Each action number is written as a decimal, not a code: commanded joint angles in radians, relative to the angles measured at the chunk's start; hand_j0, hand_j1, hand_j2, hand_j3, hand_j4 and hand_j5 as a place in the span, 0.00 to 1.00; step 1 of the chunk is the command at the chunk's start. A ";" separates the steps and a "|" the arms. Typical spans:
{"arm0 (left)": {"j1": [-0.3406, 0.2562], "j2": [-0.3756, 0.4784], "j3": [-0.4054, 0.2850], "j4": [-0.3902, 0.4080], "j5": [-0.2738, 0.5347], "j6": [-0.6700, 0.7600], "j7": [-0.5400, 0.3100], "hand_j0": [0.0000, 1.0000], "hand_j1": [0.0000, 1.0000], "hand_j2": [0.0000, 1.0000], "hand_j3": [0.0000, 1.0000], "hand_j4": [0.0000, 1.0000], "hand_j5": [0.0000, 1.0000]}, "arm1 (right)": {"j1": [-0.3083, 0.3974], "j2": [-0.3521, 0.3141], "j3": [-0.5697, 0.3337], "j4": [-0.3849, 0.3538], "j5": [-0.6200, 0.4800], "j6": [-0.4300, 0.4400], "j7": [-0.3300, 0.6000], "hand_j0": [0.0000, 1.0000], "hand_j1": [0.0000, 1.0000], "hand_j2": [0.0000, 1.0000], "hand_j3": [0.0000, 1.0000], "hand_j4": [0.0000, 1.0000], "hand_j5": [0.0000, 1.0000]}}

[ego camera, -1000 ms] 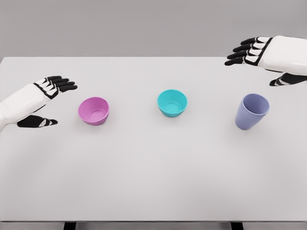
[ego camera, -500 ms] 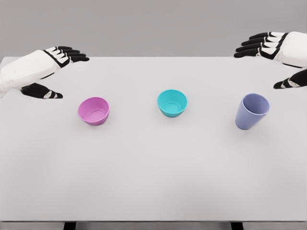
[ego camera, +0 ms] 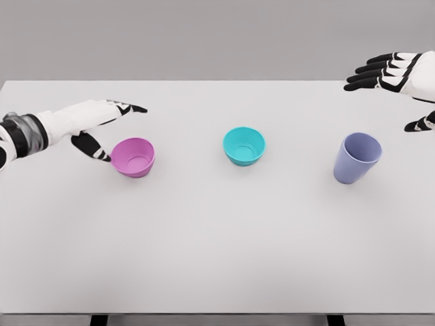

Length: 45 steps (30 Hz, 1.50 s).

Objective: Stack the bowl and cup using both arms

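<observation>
A pink bowl (ego camera: pixel 133 156) sits upright on the left part of the white table (ego camera: pixel 217 244). A teal bowl (ego camera: pixel 244 145) stands in the middle. A lavender cup (ego camera: pixel 357 157) stands at the right, tilted slightly. My left hand (ego camera: pixel 109 129) hovers just left of and above the pink bowl, fingers spread, thumb down beside the bowl's rim, holding nothing. My right hand (ego camera: pixel 397 85) hangs open near the picture's right edge, above and to the right of the cup, apart from it.
The table's far edge runs along the grey wall behind the hands. Two dark table legs (ego camera: pixel 99 319) show below the front edge.
My left hand has swung down and right from the back left to the pink bowl's side. My right hand has drifted further right toward the picture's edge. Bowls and cup have not moved.
</observation>
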 commanded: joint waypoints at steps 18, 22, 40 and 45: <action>-0.052 0.021 -0.185 -0.034 0.007 0.273 0.000 1.00 1.00 1.00 1.00 1.00 1.00 | 0.000 -0.003 -0.003 -0.003 -0.003 0.003 -0.001 1.00 1.00 1.00 1.00 1.00 1.00; -0.060 0.018 -0.202 -0.040 0.005 0.299 0.000 1.00 1.00 1.00 1.00 1.00 1.00 | 0.001 -0.006 -0.003 -0.003 -0.003 0.003 -0.001 1.00 1.00 1.00 1.00 1.00 1.00; -0.112 -0.005 -0.285 -0.060 -0.015 0.401 0.000 1.00 1.00 1.00 1.00 1.00 1.00 | 0.002 -0.021 -0.005 -0.005 -0.004 0.003 -0.001 1.00 1.00 1.00 1.00 1.00 1.00; -0.130 -0.014 -0.302 -0.061 -0.016 0.401 0.000 1.00 1.00 1.00 1.00 1.00 1.00 | 0.001 -0.014 -0.006 -0.011 -0.009 0.003 -0.001 1.00 1.00 1.00 1.00 1.00 1.00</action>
